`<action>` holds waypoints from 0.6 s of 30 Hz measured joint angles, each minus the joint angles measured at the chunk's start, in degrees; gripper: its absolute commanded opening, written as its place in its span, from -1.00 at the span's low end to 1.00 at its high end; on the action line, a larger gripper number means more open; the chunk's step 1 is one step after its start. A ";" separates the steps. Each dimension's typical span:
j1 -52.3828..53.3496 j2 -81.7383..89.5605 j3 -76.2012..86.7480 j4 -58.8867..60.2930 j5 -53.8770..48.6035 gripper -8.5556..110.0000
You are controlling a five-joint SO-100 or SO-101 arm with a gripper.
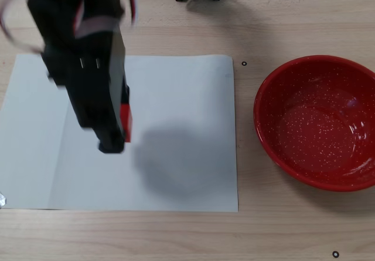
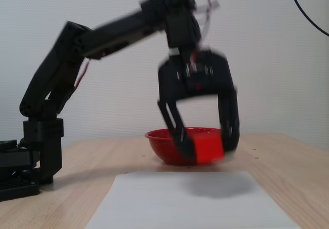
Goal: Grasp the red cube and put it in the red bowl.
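Gripping the red cube (image 2: 208,149) above the paper (image 1: 176,173), gripper (image 2: 205,145) holds it approx. level, no long axis, blurry.

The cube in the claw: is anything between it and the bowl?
Nothing visible is. The gripper holds the cube lifted off the white paper. In a fixed view from above, only bare paper and table lie between it and the bowl, which is empty.
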 measured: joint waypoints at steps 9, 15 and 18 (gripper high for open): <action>2.29 10.81 8.35 0.97 0.44 -0.85; 6.42 16.96 12.57 0.97 0.26 -0.85; 9.49 20.92 14.24 1.05 -0.35 -0.85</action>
